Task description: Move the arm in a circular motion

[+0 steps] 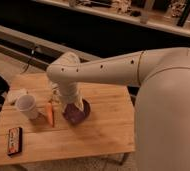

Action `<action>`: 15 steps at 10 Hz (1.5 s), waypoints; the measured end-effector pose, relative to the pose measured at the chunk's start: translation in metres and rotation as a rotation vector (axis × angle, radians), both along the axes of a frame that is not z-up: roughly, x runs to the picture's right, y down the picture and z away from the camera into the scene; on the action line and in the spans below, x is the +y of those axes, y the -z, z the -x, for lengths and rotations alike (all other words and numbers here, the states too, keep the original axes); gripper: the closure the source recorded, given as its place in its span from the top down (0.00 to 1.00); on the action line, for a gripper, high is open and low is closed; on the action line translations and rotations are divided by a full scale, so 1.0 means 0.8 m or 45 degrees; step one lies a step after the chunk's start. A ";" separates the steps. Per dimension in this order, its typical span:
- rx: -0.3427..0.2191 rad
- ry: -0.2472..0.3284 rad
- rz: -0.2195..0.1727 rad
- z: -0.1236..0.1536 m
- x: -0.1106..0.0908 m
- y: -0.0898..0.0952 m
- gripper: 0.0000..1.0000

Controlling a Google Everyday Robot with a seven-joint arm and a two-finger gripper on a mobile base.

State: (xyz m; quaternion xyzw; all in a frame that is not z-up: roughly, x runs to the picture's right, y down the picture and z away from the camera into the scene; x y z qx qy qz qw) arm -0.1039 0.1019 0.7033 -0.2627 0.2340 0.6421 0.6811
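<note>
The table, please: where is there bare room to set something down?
The table is bare right of the purple item to its right edge, and along the front from the dark device rightward. The left is crowded: cup, carrot and purple item sit close, with the arm above and the gripper high over that item.

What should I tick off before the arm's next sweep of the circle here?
1. Reach: the arm extends over the table: ok.
2. Height: the pincer sits high over the purple object; there is a clear gap between them: ok.
3. Sweep path: the carrot lies well below the pincer: ok.
4. The white cup is upright, apart from the arm: ok.
5. The black device lies near the table's front edge, far from the arm: ok.
</note>
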 end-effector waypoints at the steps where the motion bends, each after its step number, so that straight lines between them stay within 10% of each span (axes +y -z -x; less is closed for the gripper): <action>1: 0.000 0.000 0.000 0.000 0.000 0.000 0.65; 8: 0.000 0.000 -0.002 -0.001 0.000 0.000 0.65; 15: -0.071 0.089 -0.239 0.011 -0.037 0.010 0.65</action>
